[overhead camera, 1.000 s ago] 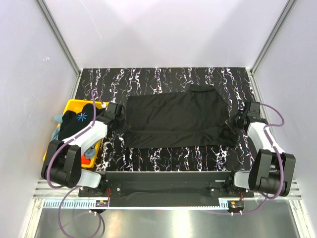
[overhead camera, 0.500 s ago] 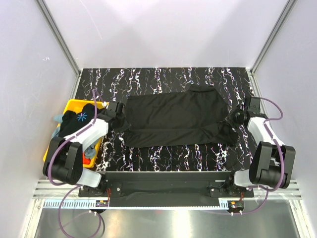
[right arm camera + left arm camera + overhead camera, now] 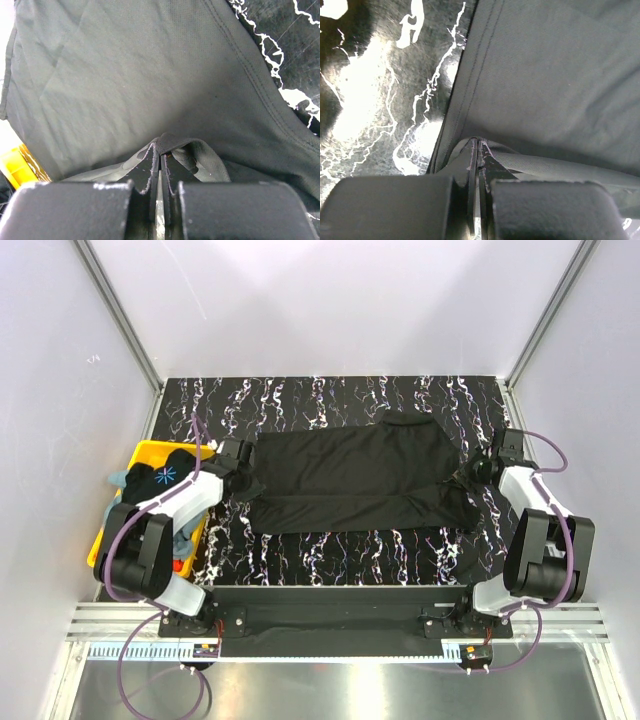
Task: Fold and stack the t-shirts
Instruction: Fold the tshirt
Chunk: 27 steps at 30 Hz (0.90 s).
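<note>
A plain black t-shirt (image 3: pixel 350 475) lies spread on the marbled black table, its near part folded back over the rest. My left gripper (image 3: pixel 247 478) is shut on the shirt's left edge; the left wrist view shows cloth (image 3: pixel 560 75) pinched at the fingertips (image 3: pixel 479 145). My right gripper (image 3: pixel 470 476) is shut on the shirt's right edge; the right wrist view shows a peak of cloth (image 3: pixel 130 90) raised at the fingertips (image 3: pixel 160 147). Other t-shirts, one black with a pale-blue starburst (image 3: pixel 164 478), lie heaped in the yellow bin.
The yellow plastic bin (image 3: pixel 147 453) stands at the table's left edge, beside my left arm. Grey-blue and orange-red cloth shows in it. White walls and metal posts close in the table on three sides.
Both grippers have moved away from me with the shirt's edges in them, carrying the folded near part further over the shirt. The fold line now lies further from the table's near edge.
</note>
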{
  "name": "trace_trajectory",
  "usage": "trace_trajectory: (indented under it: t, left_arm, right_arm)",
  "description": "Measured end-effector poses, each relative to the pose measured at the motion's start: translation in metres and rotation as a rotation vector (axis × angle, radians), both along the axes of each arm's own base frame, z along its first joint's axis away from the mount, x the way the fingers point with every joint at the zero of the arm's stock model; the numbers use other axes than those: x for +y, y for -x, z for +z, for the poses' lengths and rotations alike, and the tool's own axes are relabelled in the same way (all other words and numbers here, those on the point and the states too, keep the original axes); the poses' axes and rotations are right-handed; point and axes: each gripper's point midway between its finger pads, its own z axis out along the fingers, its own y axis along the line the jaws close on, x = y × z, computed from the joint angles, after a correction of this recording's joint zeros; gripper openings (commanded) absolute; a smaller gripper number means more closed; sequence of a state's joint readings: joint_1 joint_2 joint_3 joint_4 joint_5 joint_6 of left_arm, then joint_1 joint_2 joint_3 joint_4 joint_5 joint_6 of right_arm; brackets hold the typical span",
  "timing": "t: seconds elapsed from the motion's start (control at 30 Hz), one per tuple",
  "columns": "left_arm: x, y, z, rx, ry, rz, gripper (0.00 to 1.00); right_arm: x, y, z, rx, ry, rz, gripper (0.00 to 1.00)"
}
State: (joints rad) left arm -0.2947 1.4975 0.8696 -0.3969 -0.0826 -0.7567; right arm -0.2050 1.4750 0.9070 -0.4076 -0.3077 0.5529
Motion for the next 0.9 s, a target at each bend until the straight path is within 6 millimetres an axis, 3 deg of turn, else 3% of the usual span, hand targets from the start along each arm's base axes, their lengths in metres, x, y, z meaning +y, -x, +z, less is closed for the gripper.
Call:
trace_trajectory:
  t: [0.27,0.3,0.43,0.57,0.67,0.77,0.9]
  left_arm:
    - [0.008,0.001,-0.007,0.023,-0.047,0.020,0.01]
    - [0.009,0.001,-0.006,0.024,-0.052,0.023,0.02]
    - [0.011,-0.004,0.001,0.011,-0.070,0.021,0.28]
    - [0.010,-0.014,0.017,-0.023,-0.097,0.016,0.32]
    - [0.001,-0.014,0.034,-0.079,-0.120,-0.020,0.34]
    - [-0.022,-0.005,0.057,-0.146,-0.109,-0.092,0.35]
    - [-0.049,0.005,0.070,-0.183,-0.064,-0.172,0.35]
  right_arm:
    - [-0.002,-0.009,-0.005,0.019,-0.004,-0.002,0.16]
    - [-0.003,-0.011,-0.004,0.018,-0.004,-0.006,0.23]
    - [-0.007,-0.022,0.009,0.000,-0.001,-0.038,0.39]
    - [-0.014,-0.027,0.029,-0.009,0.019,-0.089,0.43]
    - [-0.015,-0.014,0.037,0.018,0.017,-0.133,0.43]
    - [-0.015,0.000,0.038,0.040,0.011,-0.177,0.41]
    - [-0.015,0.020,0.017,0.113,0.014,-0.212,0.40]
